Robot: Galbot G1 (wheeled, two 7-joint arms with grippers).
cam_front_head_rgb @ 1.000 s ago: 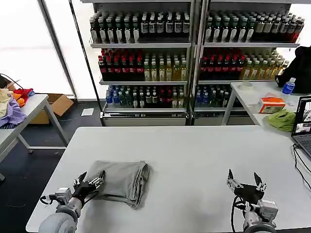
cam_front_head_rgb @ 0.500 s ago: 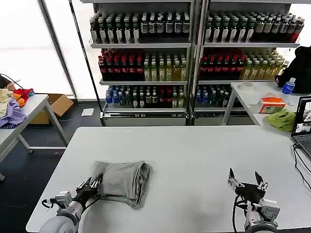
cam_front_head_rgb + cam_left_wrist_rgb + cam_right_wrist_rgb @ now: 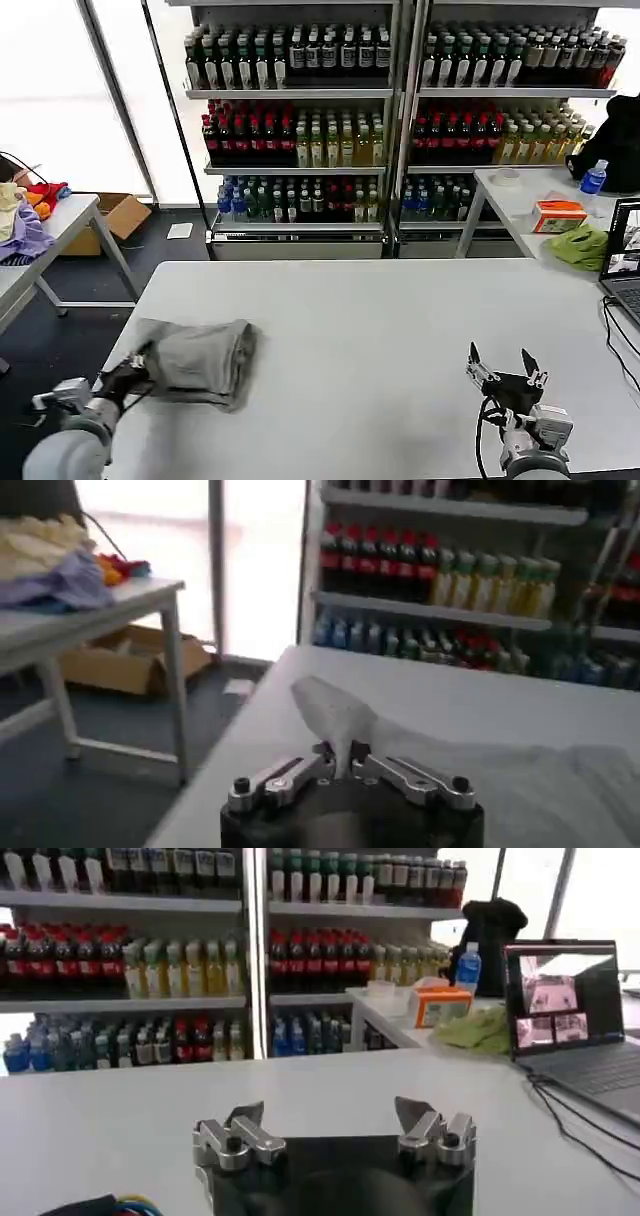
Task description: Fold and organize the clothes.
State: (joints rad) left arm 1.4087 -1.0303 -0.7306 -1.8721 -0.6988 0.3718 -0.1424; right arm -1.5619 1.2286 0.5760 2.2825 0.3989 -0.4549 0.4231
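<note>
Left gripper sat at the near left corner of the table, fingers pinched tight on the near-left edge of the folded shirt. In the left wrist view the fingertips met on a raised peak of grey cloth, the rest of the bundle trailing away flat on the white top. The shirt lay as a flat, roughly rectangular bundle on the near left part of the table, close to the left edge, fold layers visible on its right side.

Right gripper hung near the near right edge, well apart from the shirt, fingers spread wide and holding nothing; right wrist view agreed, with bare table under it.

Judged risks from here: grip takes only a small tuck of cloth, so a pull could draw out the top layer and spoil the fold instead of shifting the whole bundle. Bundle already near the left edge; more travel that way could let it droop or slide off. A slack pinch might slip free mid-drag
</note>
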